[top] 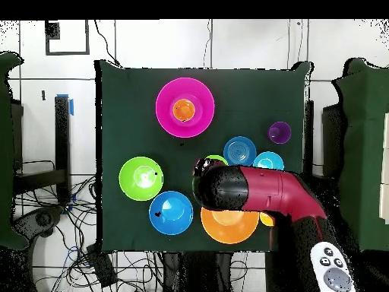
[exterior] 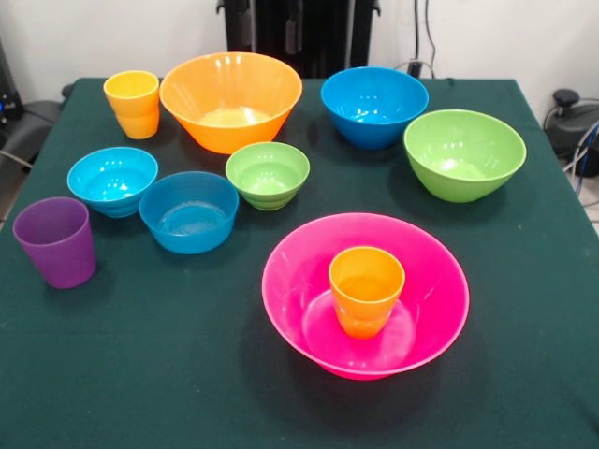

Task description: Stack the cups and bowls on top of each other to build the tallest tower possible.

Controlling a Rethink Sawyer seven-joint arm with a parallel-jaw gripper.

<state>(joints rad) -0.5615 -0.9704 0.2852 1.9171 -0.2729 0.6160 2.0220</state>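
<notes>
Tower so far: orange cup [exterior: 365,289] upright inside large pink bowl [exterior: 365,292], lower right of front view, nearest camera. Behind it, mid-frame, small green bowl [exterior: 268,174] sits open side up on green tabletop [exterior: 168,374]. Overhead, my arm [top: 258,194] hangs right above that bowl; pink bowl lies up-frame from me. Jaws hidden under arm, can't tell if released or clenched.

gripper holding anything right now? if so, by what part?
Cannot tell. The overhead view shows only the arm above the small green bowl; its gripper is hidden. The front view shows no gripper.
</notes>
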